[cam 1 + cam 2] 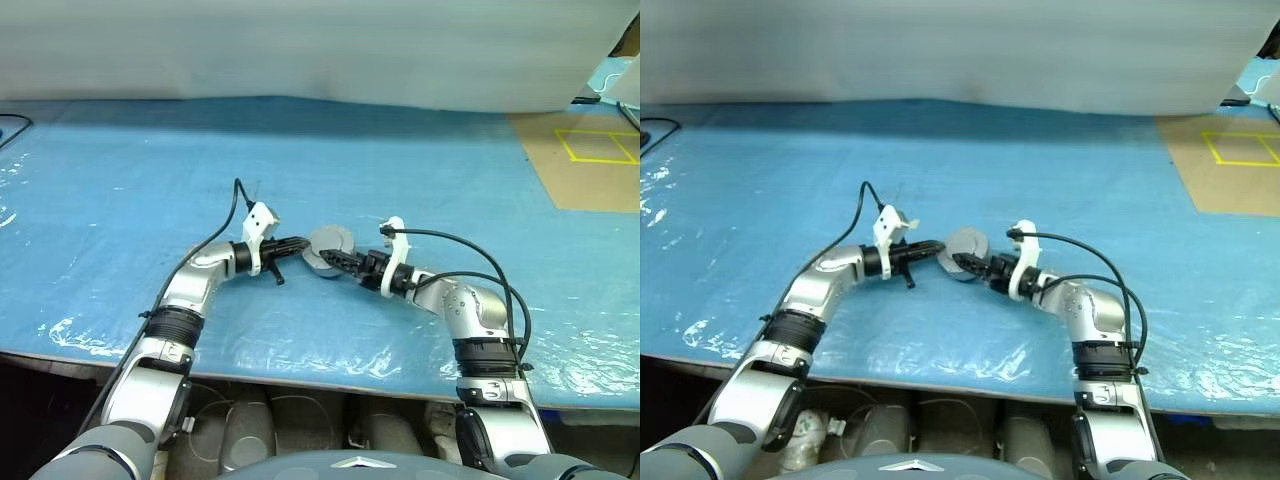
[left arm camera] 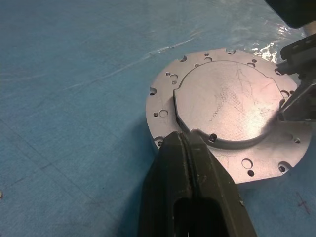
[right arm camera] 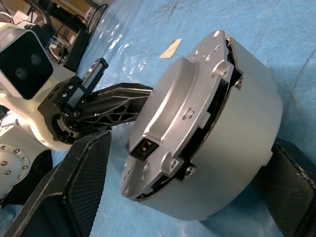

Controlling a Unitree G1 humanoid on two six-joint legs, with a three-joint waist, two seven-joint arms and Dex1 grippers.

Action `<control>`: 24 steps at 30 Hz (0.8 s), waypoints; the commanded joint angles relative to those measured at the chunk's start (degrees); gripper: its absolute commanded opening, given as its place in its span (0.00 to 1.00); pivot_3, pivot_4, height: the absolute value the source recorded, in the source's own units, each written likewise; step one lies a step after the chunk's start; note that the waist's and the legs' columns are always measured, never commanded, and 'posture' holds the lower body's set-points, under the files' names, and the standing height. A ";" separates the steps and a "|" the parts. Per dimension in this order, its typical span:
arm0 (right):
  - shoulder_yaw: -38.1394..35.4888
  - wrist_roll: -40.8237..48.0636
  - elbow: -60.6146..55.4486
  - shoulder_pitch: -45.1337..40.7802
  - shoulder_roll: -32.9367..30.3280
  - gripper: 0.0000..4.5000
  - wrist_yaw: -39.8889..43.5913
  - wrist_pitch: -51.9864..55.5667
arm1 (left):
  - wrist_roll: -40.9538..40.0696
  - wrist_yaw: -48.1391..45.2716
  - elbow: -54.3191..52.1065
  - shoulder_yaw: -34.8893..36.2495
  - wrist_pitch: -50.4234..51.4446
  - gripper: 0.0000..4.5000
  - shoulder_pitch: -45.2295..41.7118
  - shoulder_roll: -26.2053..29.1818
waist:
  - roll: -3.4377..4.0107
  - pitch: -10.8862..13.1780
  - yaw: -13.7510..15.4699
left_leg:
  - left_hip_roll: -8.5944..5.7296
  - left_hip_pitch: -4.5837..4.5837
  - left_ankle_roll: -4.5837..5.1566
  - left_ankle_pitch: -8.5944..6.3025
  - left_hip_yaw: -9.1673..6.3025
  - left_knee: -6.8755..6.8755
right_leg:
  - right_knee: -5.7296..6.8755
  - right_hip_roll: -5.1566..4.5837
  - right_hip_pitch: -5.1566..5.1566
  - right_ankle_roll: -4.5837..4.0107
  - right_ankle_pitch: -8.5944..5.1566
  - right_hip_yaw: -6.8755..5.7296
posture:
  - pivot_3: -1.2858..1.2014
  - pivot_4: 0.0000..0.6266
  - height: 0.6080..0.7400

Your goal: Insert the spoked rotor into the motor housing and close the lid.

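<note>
Jaws: left gripper (image 2: 190, 143) pinched shut against lid (image 2: 224, 106); right gripper (image 3: 182, 182) straddling housing (image 3: 237, 148) wide, squeezing evenly advised.

Lid (image 2: 232, 116) on top of motor housing (image 3: 242, 148), smooth face with raised centre circle up. Grey metal, holes round rim. Lid sits slightly ajar in right wrist view. Mid-counter (image 1: 150, 200), on blue sheet.

Table (image 1: 120, 180) under crinkled blue plastic sheet (image 1: 400, 160), grey motor housing (image 1: 322, 262) with lid (image 2: 232, 106) resting mid-table
</note>
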 commanded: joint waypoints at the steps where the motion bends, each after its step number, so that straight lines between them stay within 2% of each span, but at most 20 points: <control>1: -0.38 0.22 0.83 -0.28 0.41 0.99 -1.17 -1.46 | 0.53 -0.81 0.01 -1.30 -0.14 0.00 0.42 -0.09 | 0.00 0.00 0.23 | 0.00 0.00 0.00 0.00 0.00 0.01 | 0.00 0.00 0.00 0.00 0.00 0.00 | 0.52 0.24 1.00; 4: -2.44 1.19 2.32 -0.56 0.22 0.86 -1.74 -2.17 | 0.59 -0.91 0.03 -1.34 -0.16 0.00 0.47 0.04 | 0.00 0.00 0.44 | 0.00 0.02 0.00 0.00 0.01 0.05 | 0.02 -0.01 0.01 0.01 0.00 0.00 | 0.52 0.24 1.00; 7: -4.71 2.49 3.82 -0.89 0.03 0.65 -2.12 -2.53 | 0.69 -1.11 0.15 -1.42 -0.32 0.00 0.42 0.17 | 0.01 0.00 0.61 | -0.01 0.02 0.00 0.00 0.01 0.05 | 0.03 -0.01 0.02 0.01 0.00 0.00 | 0.52 0.24 1.00; 9: -5.59 3.42 4.23 -0.94 -0.22 0.57 -2.10 -2.59 | 0.67 -1.23 0.27 -1.36 -0.32 0.00 0.32 0.16 | 0.03 0.01 0.73 | -0.04 0.01 0.00 0.00 0.01 0.06 | 0.04 -0.04 0.02 0.01 0.00 0.00 | 0.52 0.24 1.00; 19: -5.76 5.88 4.30 -0.13 0.51 0.55 -2.56 -2.43 | -2.17 -1.22 -0.95 0.96 0.27 0.00 -0.34 -0.55 | 0.04 0.01 0.69 | -0.04 -0.04 0.00 0.00 0.01 0.08 | 0.04 -0.05 0.00 0.01 0.00 -0.01 | 0.52 0.24 1.00; 21: -5.21 5.91 4.52 0.24 1.10 0.55 -2.99 -2.29 | -9.52 -2.60 -5.95 4.86 6.43 0.00 -0.94 -1.39 | 0.04 0.04 0.57 | -0.03 -0.05 -0.01 0.00 0.01 0.09 | 0.04 -0.05 -0.01 0.01 0.00 -0.01 | 0.52 0.24 1.00; 24: -6.31 6.02 6.48 -0.08 1.86 0.55 -4.66 -2.28 | -23.82 -3.78 -16.85 10.24 22.83 0.00 -1.05 -0.91 | 0.01 0.12 0.50 | 0.00 -0.22 -0.09 0.06 0.01 0.12 | 0.16 -0.04 -0.20 -0.03 -0.01 -0.02 | 0.52 0.24 1.00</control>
